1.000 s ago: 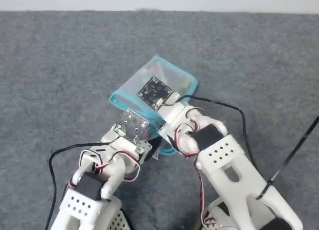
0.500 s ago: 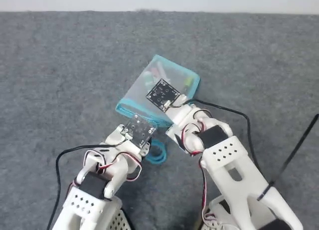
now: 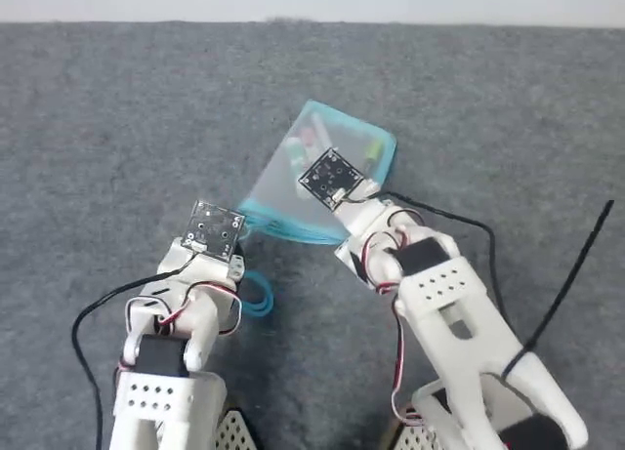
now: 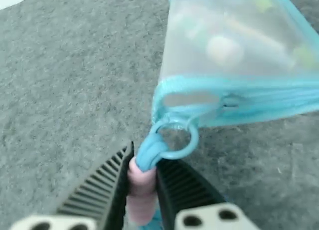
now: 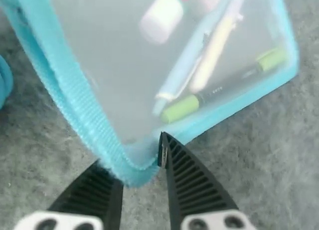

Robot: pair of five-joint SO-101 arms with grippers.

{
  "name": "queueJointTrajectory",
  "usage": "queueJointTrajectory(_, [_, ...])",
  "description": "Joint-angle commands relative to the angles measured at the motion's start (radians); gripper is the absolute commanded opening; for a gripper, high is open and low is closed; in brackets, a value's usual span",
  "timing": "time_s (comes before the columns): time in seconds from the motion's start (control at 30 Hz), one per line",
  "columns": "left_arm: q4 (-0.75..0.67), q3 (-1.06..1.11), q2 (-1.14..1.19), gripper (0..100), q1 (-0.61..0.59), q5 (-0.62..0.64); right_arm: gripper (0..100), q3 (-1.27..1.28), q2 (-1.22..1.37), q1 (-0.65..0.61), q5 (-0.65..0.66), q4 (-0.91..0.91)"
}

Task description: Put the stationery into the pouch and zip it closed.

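A translucent pouch (image 3: 278, 191) with teal edging is observed mid-table on the grey mat (image 3: 117, 128); stationery (image 3: 372, 149) is seen through its wall; the right arm (image 3: 449, 304) is extended over the pouch, its camera board (image 3: 327, 177) above it; the left arm (image 3: 186, 294) is placed just beside the pouch's near corner; a teal strap (image 3: 258, 296) is looped against that arm.

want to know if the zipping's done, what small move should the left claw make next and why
Probably open the left claw and release the strap: its ring seems to sit at the end corner of the pouch, stationery inside.
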Motion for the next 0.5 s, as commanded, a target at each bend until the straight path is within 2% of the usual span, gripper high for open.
queueJointTrajectory(0.0, [-0.040,-0.050,-0.017,1,-0.037,0.025,0.6,-0.015,0.054,0.116,0.009,-0.033])
queueJointTrajectory(0.17, [-0.063,-0.041,-0.017,1,-0.092,0.026,0.6,-0.006,0.047,0.199,0.038,-0.024])
queueJointTrajectory(0.47, [-0.063,-0.025,-0.017,1,-0.120,0.026,0.6,0.058,0.030,0.252,0.061,-0.024])
